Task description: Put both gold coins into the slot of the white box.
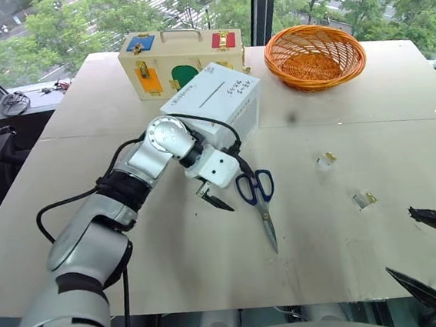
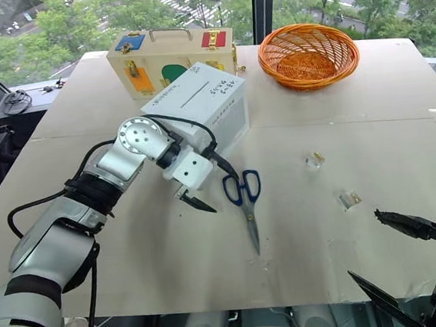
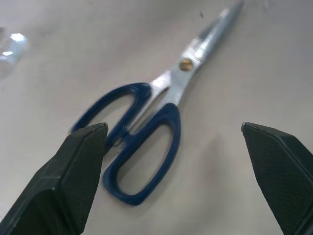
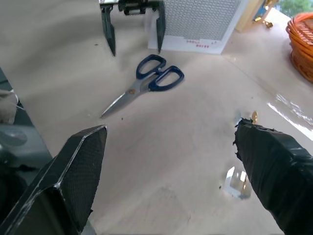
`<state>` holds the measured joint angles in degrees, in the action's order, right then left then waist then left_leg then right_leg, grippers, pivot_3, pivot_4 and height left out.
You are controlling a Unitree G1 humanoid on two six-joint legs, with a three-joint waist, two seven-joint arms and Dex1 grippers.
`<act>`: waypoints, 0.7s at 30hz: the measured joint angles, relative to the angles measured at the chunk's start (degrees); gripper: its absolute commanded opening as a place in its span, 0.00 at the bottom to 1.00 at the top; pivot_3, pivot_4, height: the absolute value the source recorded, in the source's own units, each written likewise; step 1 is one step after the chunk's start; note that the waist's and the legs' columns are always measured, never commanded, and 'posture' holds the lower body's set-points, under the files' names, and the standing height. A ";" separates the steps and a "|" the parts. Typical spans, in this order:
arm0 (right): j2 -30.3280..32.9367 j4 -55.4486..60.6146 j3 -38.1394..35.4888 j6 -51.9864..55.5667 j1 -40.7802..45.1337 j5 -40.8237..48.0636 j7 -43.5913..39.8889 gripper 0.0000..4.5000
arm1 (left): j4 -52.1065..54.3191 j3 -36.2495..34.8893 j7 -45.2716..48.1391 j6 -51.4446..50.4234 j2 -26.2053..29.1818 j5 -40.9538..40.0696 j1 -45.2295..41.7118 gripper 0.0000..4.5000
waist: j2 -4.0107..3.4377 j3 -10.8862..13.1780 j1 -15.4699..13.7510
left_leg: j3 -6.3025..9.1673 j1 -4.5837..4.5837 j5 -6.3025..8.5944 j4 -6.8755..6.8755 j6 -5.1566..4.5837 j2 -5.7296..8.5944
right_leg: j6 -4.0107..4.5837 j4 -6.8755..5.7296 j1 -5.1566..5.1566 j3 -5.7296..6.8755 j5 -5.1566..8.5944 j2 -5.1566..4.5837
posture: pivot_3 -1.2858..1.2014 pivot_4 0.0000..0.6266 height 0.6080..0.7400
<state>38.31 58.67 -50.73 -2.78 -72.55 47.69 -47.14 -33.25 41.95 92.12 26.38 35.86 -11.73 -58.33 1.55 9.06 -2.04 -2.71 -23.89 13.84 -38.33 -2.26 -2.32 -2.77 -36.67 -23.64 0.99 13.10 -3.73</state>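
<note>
Two gold coins [image 1: 330,156] [image 1: 371,197] lying on the table [image 1: 326,246], each beside a small clear block [image 1: 360,201], well apart from the white box [image 1: 216,102]. Left gripper [image 1: 215,201] hanging wide open just beside the blue scissors [image 1: 258,194], far from both coins. Right gripper [image 2: 397,258] hovering wide open near the closer coin.

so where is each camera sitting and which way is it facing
Left eye, right eye: on the head, looking down over the table; left arm reaching toward the scissors.
Left wrist: along the open left tool at the scissors' blue handles.
Right wrist: along the open right tool across the table.
Shared: the scissors and the white box.
</note>
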 measured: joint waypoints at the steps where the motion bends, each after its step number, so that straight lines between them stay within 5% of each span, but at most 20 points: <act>1: 0.08 0.00 0.03 -0.16 -0.04 0.00 0.13 1.00 | -0.07 1.65 0.04 0.08 -0.24 -1.50 -0.27 0.99 | 0.03 0.03 -0.01 | 0.00 -0.03 0.01 0.00 -0.01 -0.02 | 0.00 0.02 -0.02 -0.03 0.00 -0.01 | 0.52 0.24 1.00; 8: 6.24 0.12 5.52 -1.00 0.57 -0.47 6.23 1.00 | 12.01 4.95 0.15 -14.25 6.19 -16.70 -0.31 0.99 | -0.04 0.03 0.77 | -0.03 0.02 0.02 -0.01 -0.04 -0.05 | 0.01 -0.04 -0.04 -0.09 -0.01 -0.10 | 0.52 0.24 1.00; 9: 11.50 0.12 12.53 -0.81 4.37 -1.29 10.83 1.00 | 14.02 2.84 0.13 -14.55 7.16 -16.14 2.64 0.99 | -0.05 -0.01 1.09 | -0.03 0.10 0.01 -0.03 -0.05 -0.03 | 0.00 -0.06 0.03 -0.09 0.00 -0.07 | 0.52 0.24 1.00; 13: 15.94 0.07 22.65 0.17 10.39 -2.81 17.01 1.00 | 18.17 -0.95 -1.67 -17.91 6.89 -12.12 9.18 0.99 | -0.06 0.02 1.15 | -0.02 0.08 0.00 -0.07 -0.05 0.03 | 0.00 -0.11 0.02 -0.12 -0.01 -0.03 | 0.52 0.24 1.00; 19: 17.78 0.05 27.09 0.34 13.04 -3.72 21.15 1.00 | 36.84 -6.65 -9.34 -41.68 12.46 -12.91 18.58 0.99 | -0.06 0.02 1.13 | 0.00 0.06 0.01 -0.04 -0.04 -0.04 | -0.04 -0.10 0.02 -0.16 0.02 0.01 | 0.52 0.24 1.00; 21: 18.00 0.04 27.42 0.31 12.82 -4.01 21.47 1.00 | 44.21 -8.53 -13.92 -50.61 13.56 -13.59 22.14 0.88 | -0.06 0.01 1.08 | 0.00 0.08 0.01 -0.04 -0.04 -0.03 | -0.09 -0.10 0.03 -0.18 0.04 0.00 | 0.52 0.24 1.00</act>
<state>56.30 58.70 -23.31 -2.47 -59.73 43.69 -25.68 10.96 33.42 78.20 -24.23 49.43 -25.32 -36.19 1.49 9.07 -0.95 -2.72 -23.81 13.84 -38.38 -2.30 -2.34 -2.86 -36.77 -23.60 0.80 13.14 -3.73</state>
